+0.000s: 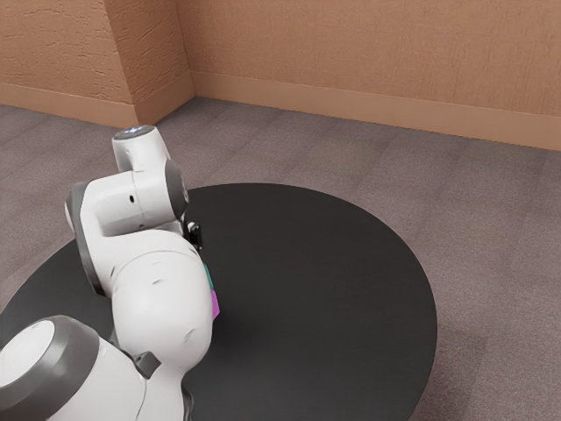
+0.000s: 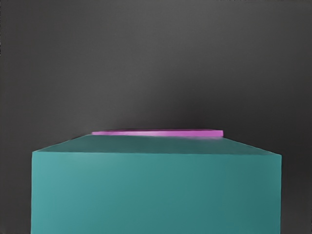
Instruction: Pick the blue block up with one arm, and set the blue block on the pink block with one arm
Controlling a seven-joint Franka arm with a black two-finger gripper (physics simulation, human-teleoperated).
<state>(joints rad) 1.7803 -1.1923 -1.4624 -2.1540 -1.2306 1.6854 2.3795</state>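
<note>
Directly under the hand camera, we are seeing the blue block [image 2: 156,192], rendered in a blue-green tone, with its broad front face and flat top taking up the lower part of the wrist view. Just past the far top edge of that block, a thin strip of the pink block [image 2: 157,132] is showing. Beyond both blocks, the dark table [image 2: 156,58] is lying flat and plain.

In the exterior view, we are looking at the white arm [image 1: 149,289] folding low over the round black table, near the table's edge on the exterior view's left. The arm's links are covering most of the gripper [image 1: 195,235], of which a small black part is showing beside the upper link. We cannot tell whether the gripper is open, closed or gripping the block.

At the arm's edge, a narrow sliver of the blue block [image 1: 209,281] is showing directly above a sliver of the pink block [image 1: 216,305], and the two colours are meeting with no gap visible. We are placing the blue block over the pink block. Whether it is resting there freely, we cannot tell.

Grey carpet [image 1: 491,202] is surrounding the table, and tan walls [image 1: 351,44] are standing behind it.
</note>
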